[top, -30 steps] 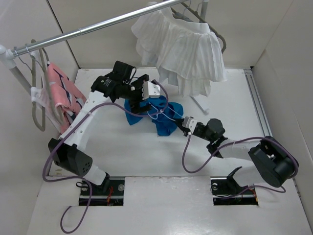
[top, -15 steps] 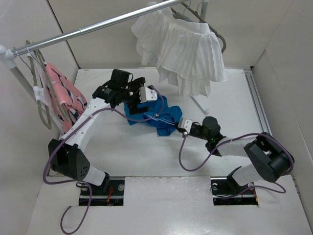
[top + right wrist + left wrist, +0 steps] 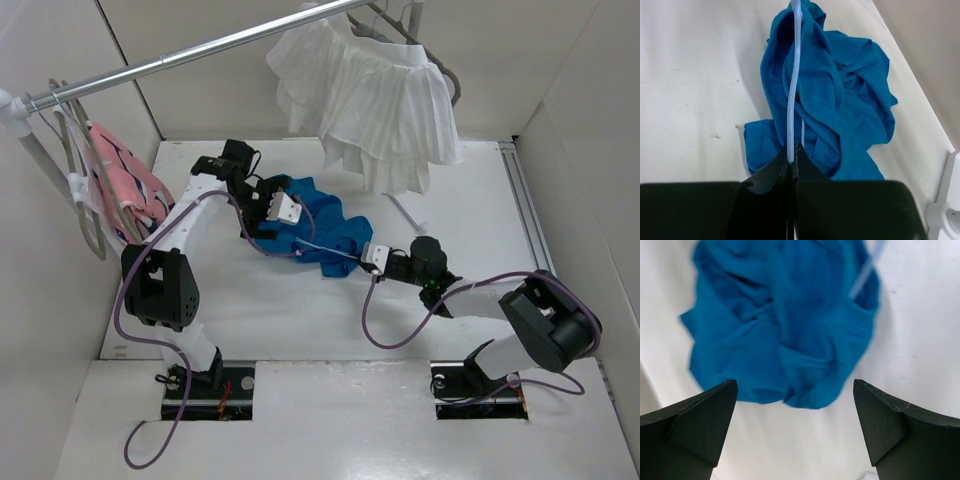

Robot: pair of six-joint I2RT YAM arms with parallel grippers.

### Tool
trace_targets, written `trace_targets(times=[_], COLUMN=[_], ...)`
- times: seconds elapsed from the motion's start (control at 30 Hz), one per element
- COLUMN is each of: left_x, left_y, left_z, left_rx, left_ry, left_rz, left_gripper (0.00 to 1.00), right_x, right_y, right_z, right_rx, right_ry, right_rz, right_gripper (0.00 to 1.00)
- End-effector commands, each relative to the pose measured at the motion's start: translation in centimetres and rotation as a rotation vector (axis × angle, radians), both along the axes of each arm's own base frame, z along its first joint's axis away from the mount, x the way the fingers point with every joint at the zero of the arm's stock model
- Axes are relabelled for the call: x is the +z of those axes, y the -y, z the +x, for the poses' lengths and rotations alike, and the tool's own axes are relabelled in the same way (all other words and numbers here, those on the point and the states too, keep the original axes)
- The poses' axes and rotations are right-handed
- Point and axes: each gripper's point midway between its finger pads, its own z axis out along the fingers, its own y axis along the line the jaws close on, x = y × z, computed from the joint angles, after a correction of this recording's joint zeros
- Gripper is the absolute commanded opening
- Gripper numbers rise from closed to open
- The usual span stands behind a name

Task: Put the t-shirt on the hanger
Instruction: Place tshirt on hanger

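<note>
Right fingers (image 3: 788, 167): closed tight on a slim arm of the pale-blue hanger (image 3: 793, 75), low over the bench (image 3: 300, 320).
Hanger: its arm ran away from that grip, across the crumpled folds.
T-shirt (image 3: 318, 222): a blue heap lying mid-bench, between the two arms.
Left fingers (image 3: 285, 208): spread wide, holding nothing, hovering over the heap's far left side.
Rail (image 3: 200, 50): carried the pink striped garment (image 3: 125, 185) at left and the white pleated garment (image 3: 370, 95) at right.

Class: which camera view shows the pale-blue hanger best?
Right wrist: the hanger runs sharp and central over the t-shirt, pinched in the right hand. Top external shows a faint thin line; left wrist, a blurred streak.
</note>
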Motion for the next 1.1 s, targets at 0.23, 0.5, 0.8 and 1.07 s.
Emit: trace_targets(times=[0.23, 0.5, 0.8, 1.07], left_x=[-1.1, -5.3, -4.4, -4.5], left_y=[1.0, 1.9, 3.5, 4.0], left_z=[-2.9, -2.1, -3.1, -7.0], left_rx=[-0.081, -0.002, -0.055, -0.116], left_ry=[-0.002, -0.036, -0.163, -0.221], left_rz=[-0.042, -0.041, -0.107, -0.127], left_gripper=[1.00, 0.98, 0.28, 0.18], right_x=[3.3, 3.2, 4.0, 6.5], right_y=[-1.2, -1.8, -1.9, -3.0], right_z=[1.0, 0.7, 0.6, 1.4], right_rx=[0.029, 0.049, 0.039, 0.048], right_ry=[0.092, 0.084, 0.101, 0.156], right_rz=[0.016, 0.003, 0.012, 0.043], right_gripper=[0.00, 0.00, 0.00, 0.00])
